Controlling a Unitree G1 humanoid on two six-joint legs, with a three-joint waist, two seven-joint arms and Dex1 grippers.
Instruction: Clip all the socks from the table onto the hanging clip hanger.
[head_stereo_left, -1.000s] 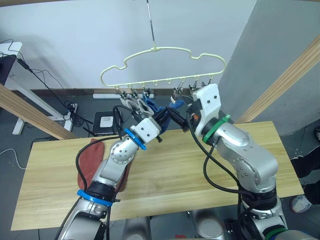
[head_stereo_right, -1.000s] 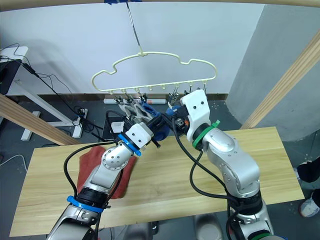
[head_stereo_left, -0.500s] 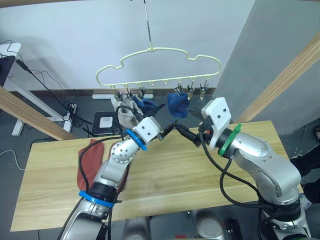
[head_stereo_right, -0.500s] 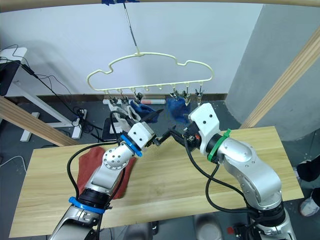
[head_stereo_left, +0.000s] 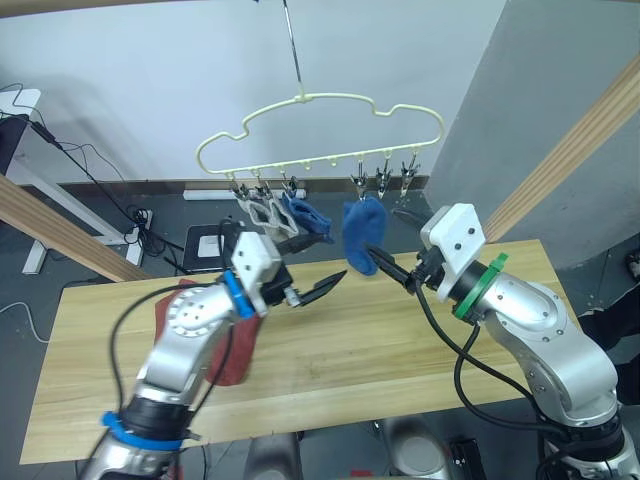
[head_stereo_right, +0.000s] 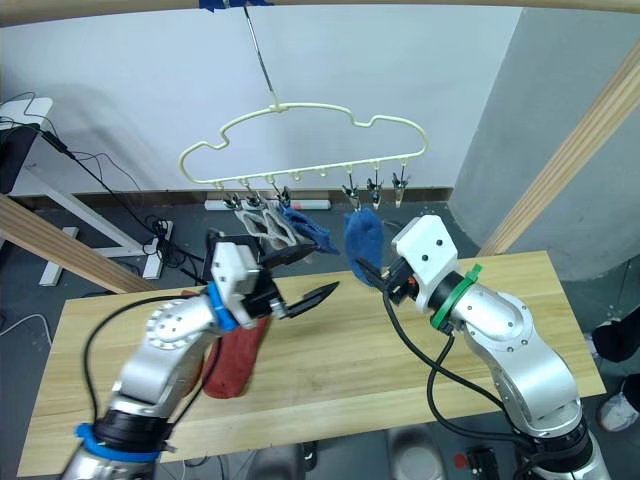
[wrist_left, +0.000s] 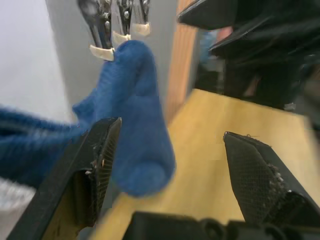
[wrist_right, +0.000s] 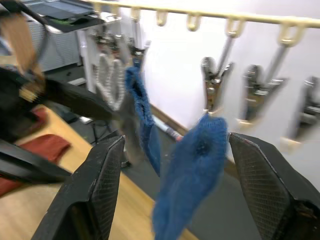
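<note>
- The clip hanger (head_stereo_left: 320, 135) hangs above the far edge of the table (head_stereo_left: 340, 350).
- Socks (head_stereo_left: 360, 232) hang from its clips.
- More socks (head_stereo_left: 225, 350) lie on the table's left part.
- The left gripper (head_stereo_left: 318, 285) and the right gripper (head_stereo_left: 392, 268) face each other under the hanger.

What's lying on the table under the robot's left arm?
A rust-red sock lies flat on the table, partly covered by the left arm, so whether it is one sock or two stacked cannot be told. The open left end effector holds nothing.
</note>
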